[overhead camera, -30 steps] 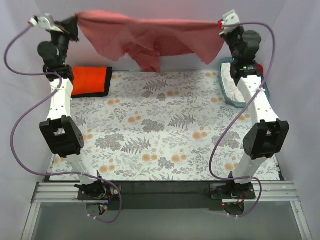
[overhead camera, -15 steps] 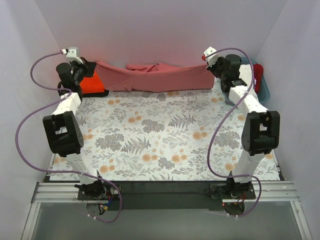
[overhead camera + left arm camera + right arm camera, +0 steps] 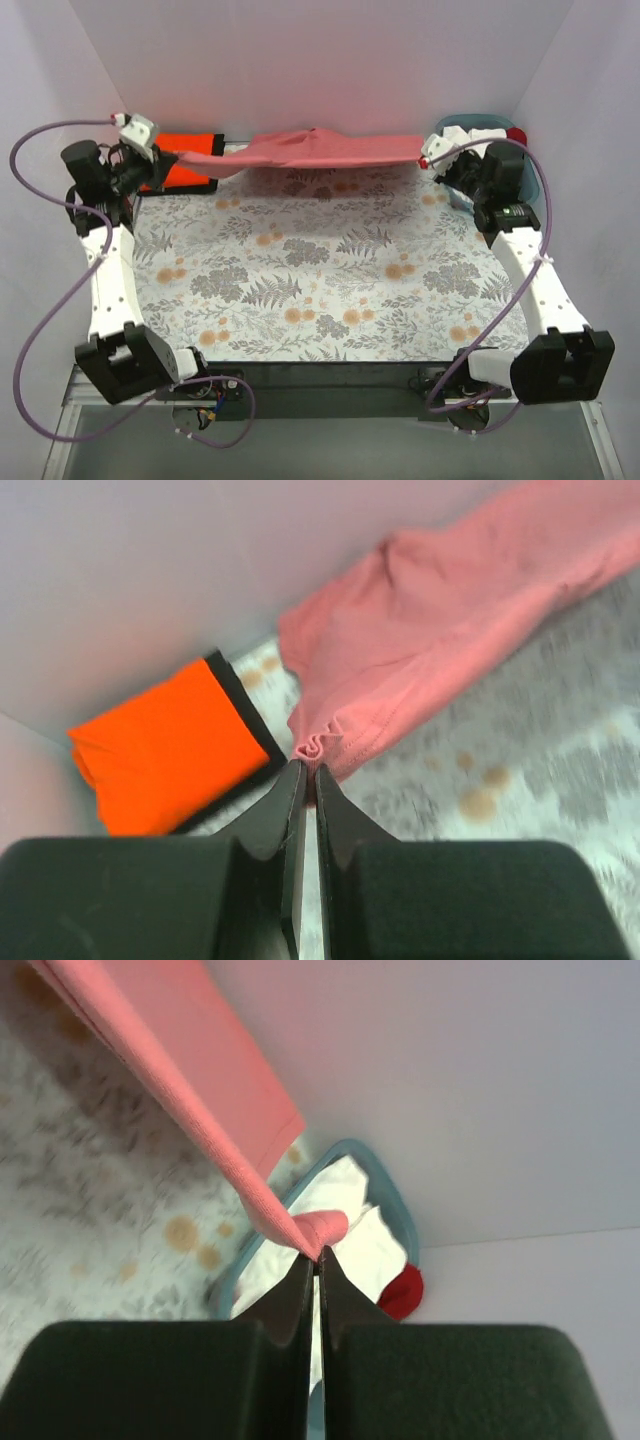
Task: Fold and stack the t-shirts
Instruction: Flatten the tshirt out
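The dusty rose-red soft cloth t-shirt point(image 3: 320, 150) is stretched as a long band along the far edge of the floral-patterned desk point(image 3: 330, 280). It runs from the far left corner to the far right corner and is held at each end. The left fingers point(image 3: 280, 825) are clenched on a puckered bit of its hem. The right fingers point(image 3: 290, 1305) are pinched on a small fold of cloth at the other end. The band is taut near both grips, with a soft hump bunched at its middle. Whether the middle rests on the desk or hangs just above it cannot be told.

In the far left corner lies the bright orange t-shirt folded square point(image 3: 185, 172), on a black cloth t-shirt point(image 3: 250, 715) whose edge shows around it. In the top view the rose shirt's left end crosses over the middle of that pile's right side. The teal plastic basket point(image 3: 395, 1210) sits in the far right corner, just beyond the right fingers, with white cloth point(image 3: 350, 1220) and something red point(image 3: 400, 1290) in it.

This looks like the spreading step: the shirt is held out wide so it can be laid flat before any fold. The next move likely calls for both arms to draw it toward the near edge together, at even tension, so the hump smooths out. The left end needs to stay clear of the orange pile and the right end clear of the basket before the fingers let go.
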Robot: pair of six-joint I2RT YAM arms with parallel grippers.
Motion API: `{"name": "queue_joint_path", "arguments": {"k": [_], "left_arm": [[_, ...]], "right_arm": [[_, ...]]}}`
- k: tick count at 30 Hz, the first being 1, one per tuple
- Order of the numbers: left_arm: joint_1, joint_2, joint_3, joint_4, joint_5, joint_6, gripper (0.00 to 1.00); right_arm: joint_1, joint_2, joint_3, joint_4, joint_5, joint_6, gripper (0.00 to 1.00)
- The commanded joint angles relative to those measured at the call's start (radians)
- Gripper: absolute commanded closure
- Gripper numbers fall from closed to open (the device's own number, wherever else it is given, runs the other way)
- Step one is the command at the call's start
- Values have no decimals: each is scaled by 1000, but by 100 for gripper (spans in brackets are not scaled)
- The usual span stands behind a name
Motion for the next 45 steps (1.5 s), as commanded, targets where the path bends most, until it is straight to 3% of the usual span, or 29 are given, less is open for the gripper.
{"name": "queue_joint_path", "arguments": {"k": [1,2,3,8,16,21,22,24,25,26,29,30,33,37,41,45], "left_arm": [[3,-110,-117,-470,46,484,100],[3,-142,-172,-593,16,545,100],[3,-151,-192,-665,2,702,100],[3,-147,-301,-1009,-101,946,100],[3,-193,-467,-1174,-212,1182,100],[4,-285,-565,-1175,-301,1286,100],[3,-297,-568,-1177,-299,1287,100],[3,-313,-567,-1175,-298,1296,86],[3,-317,-568,-1177,-302,1302,81],[3,-322,-568,-1177,-304,1306,72],[3,-334,-562,-1177,-321,1307,56],[3,-340,-556,-1178,-330,1307,49],[3,-308,-501,-1177,-312,1270,49],[-9,-135,-364,-1174,-206,1120,48],[-185,-37,-338,-1106,-210,927,51],[-382,9,-349,-990,-186,664,47]], "right_arm": [[-7,-94,-112,-233,-60,-173,99],[-7,-135,-159,-305,-60,-204,99],[-7,-153,-186,-339,-59,-230,99],[-7,-289,-356,-506,-33,-370,99],[-5,-410,-557,-649,-14,-462,99],[8,-467,-605,-724,-11,-502,96],[8,-472,-609,-739,-4,-508,88],[10,-492,-621,-756,2,-526,72],[8,-498,-621,-781,-1,-531,59],[8,-515,-617,-790,-4,-532,54],[8,-548,-591,-827,-14,-529,43],[10,-553,-582,-836,-14,-523,43],[10,-530,-521,-836,-14,-470,42],[10,-351,-410,-839,-40,-304,56],[8,-104,-298,-861,-63,-122,69],[10,19,-237,-885,-80,-31,71]]}}
